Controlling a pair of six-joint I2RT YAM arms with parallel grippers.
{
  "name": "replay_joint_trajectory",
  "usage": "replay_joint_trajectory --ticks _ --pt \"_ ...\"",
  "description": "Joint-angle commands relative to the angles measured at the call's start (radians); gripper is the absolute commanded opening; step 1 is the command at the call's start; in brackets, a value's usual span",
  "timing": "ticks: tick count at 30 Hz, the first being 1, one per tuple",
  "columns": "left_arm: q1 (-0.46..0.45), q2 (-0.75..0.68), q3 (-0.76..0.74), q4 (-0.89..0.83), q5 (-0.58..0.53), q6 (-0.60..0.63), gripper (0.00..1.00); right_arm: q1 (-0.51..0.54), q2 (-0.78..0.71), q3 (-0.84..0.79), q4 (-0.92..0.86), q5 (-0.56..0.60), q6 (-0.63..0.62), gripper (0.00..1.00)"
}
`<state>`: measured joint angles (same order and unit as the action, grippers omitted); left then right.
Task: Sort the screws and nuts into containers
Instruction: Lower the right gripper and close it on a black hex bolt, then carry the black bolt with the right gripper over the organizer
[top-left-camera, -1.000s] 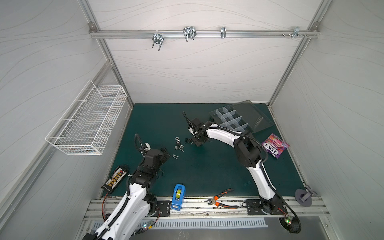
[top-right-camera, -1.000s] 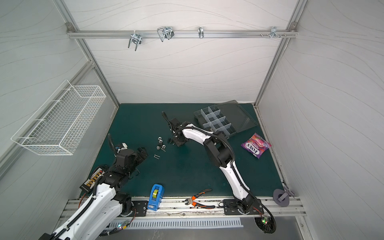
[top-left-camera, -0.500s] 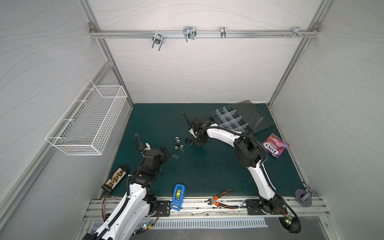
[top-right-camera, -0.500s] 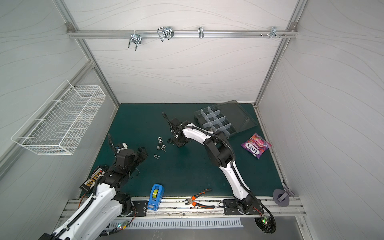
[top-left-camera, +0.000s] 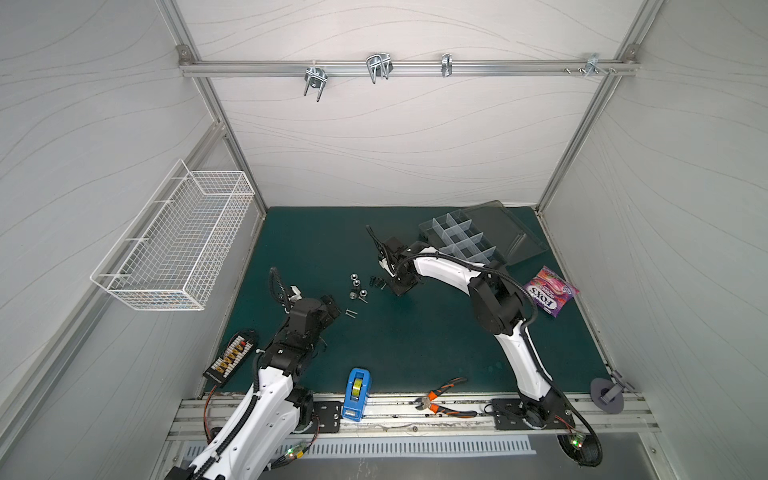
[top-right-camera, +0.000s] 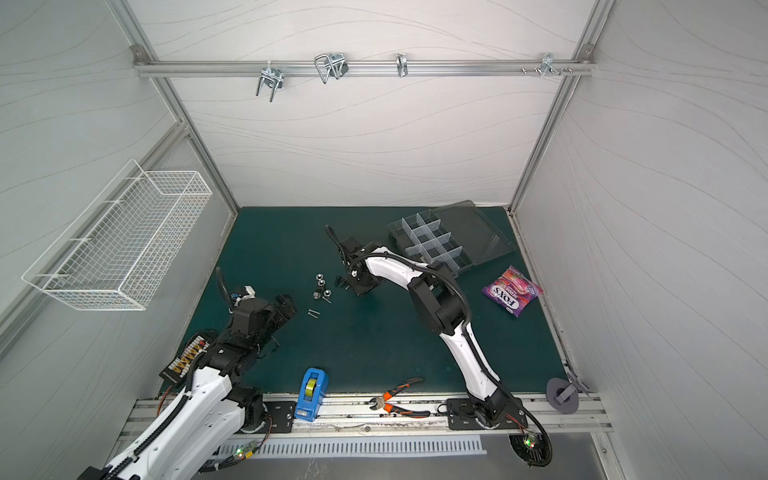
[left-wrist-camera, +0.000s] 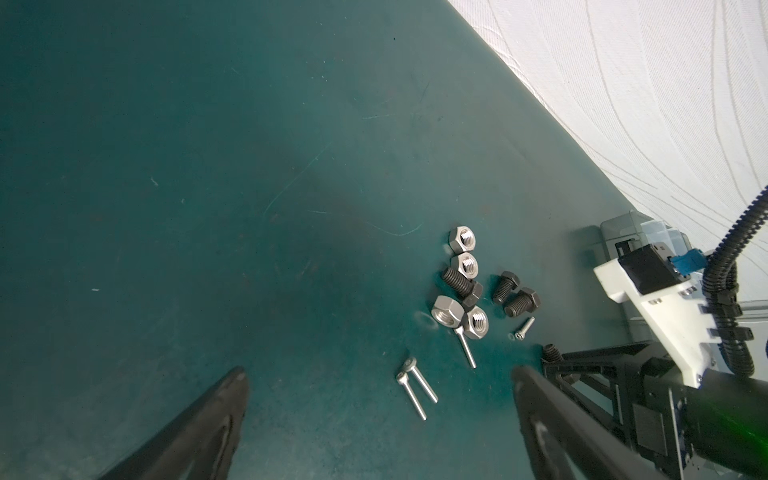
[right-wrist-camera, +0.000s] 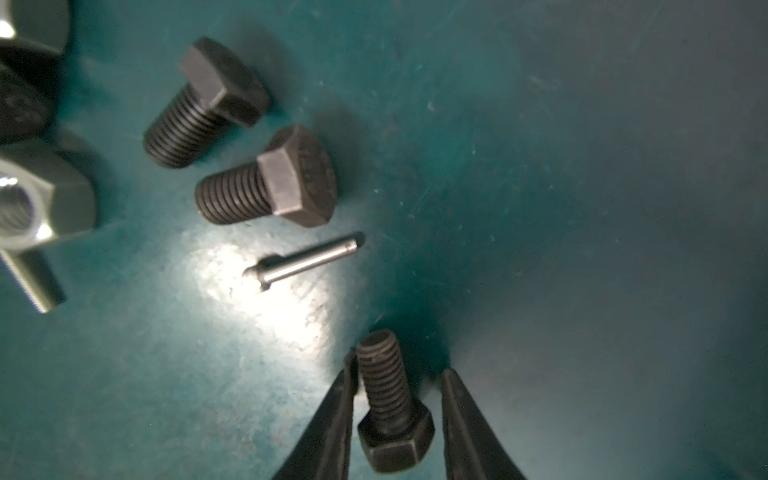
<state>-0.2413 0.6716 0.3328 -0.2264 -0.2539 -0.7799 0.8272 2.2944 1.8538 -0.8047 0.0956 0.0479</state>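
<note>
Jaws on your right gripper (right-wrist-camera: 399, 368) stand partly apart, straddling a black hex bolt (right-wrist-camera: 390, 411) that lies on the green mat (right-wrist-camera: 582, 208). One finger (right-wrist-camera: 332, 415) touches the threads, while a sliver of mat shows between the shank and the opposite finger, so the bolt looks bracketed rather than pinched.

What matters for your next move is the bolt's long axis. It runs along the fingers, with the hex head toward the wrist and the threaded end poking out past the tips. Closing should therefore squeeze across the shank, which looks like a sound grip.

Watch the thin silver screw (right-wrist-camera: 303, 259) lying just beyond the tips, with two more black bolts (right-wrist-camera: 270, 183) past it. A skewed lift could nudge them.

Your left gripper (left-wrist-camera: 379, 370) is spread wide and empty, just beside a pair of thin silver screws (left-wrist-camera: 415, 386). The silver nuts (left-wrist-camera: 462, 239) sit farther out in the pile.

In both top views the organizer box (top-left-camera: 457, 232) stands open toward the back right of the mat. It lies behind the right arm and well apart from the left, so the right arm is the nearer carrier.
</note>
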Motion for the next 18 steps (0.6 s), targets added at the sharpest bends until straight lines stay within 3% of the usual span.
replay_joint_trajectory --ticks 1,9,18 --pt "-0.001 -0.017 0.036 0.026 -0.010 -0.009 1.00 0.021 0.019 -0.049 -0.113 0.009 -0.019 0.34" --pt "-0.001 -0.018 0.040 0.024 -0.013 -0.006 1.00 0.030 -0.023 -0.079 -0.098 0.011 -0.011 0.13" --pt "-0.001 -0.007 0.052 0.031 -0.012 -0.005 0.99 0.024 -0.090 -0.068 -0.083 0.021 0.004 0.02"
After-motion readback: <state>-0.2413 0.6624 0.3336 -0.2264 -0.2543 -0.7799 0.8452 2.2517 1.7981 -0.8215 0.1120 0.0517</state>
